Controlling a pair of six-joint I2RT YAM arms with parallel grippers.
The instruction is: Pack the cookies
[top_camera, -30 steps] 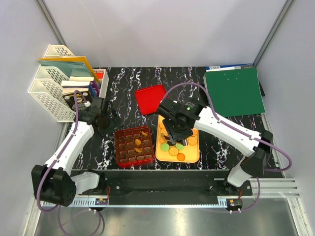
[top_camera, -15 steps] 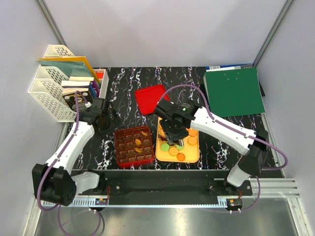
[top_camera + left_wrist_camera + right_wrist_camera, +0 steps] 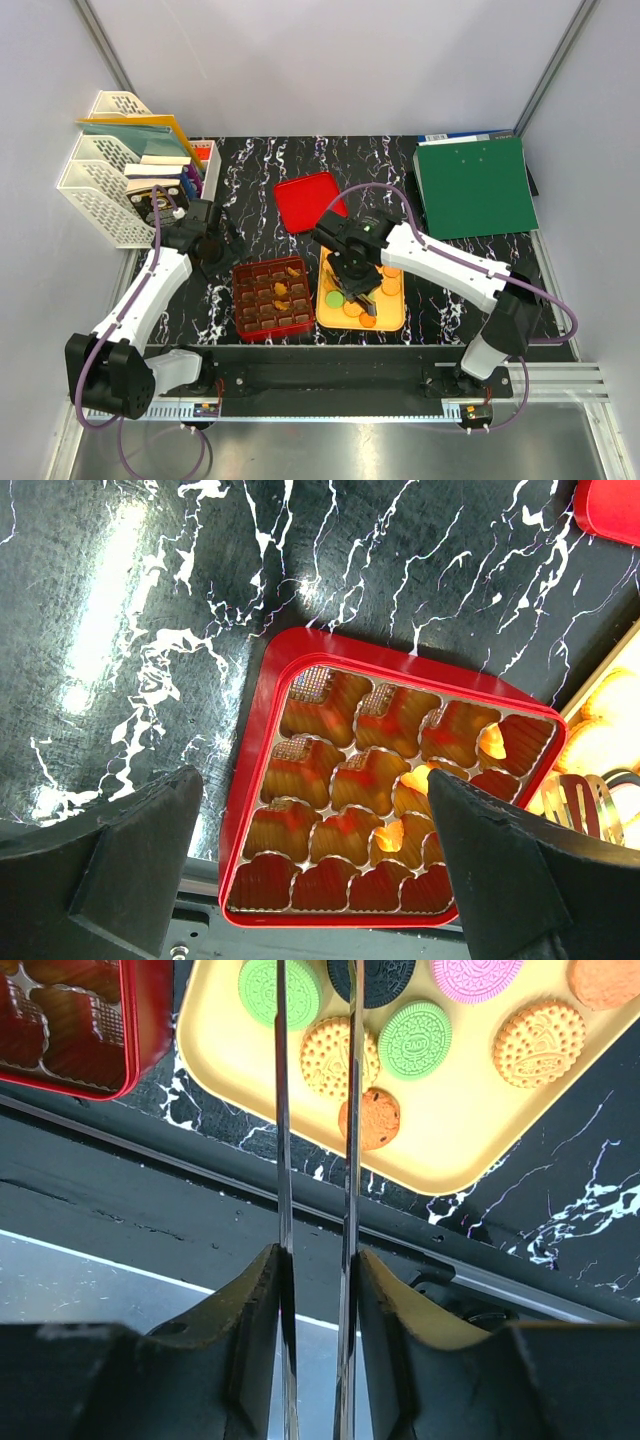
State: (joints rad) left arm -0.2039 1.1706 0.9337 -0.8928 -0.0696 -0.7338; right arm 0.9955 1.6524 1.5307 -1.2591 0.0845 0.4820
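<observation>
Small round cookies [image 3: 412,1040], orange, green, pink and black, are laid flat on a yellow rectangular plastic tray [image 3: 470,1130]. A few more orange ones are seen in cells of the red plastic grid box [image 3: 400,665] set just beside the tray's left edge. A pair of long thin metal tongs [image 3: 279,1110] is clamped between the fingers of the right gripper [image 3: 315,1260]. Its two blades are parted slightly over the tray's near left part, with a golden cookie beneath them; contact cannot be made out. The left gripper [image 3: 315,785] is spread wide with nothing in it, left of the tray and pointing down at the grid box on the black white-veined marble tabletop [image 3: 150,630]. A flat red square lid [image 3: 305,200] is seen beyond the tray's far edge.
</observation>
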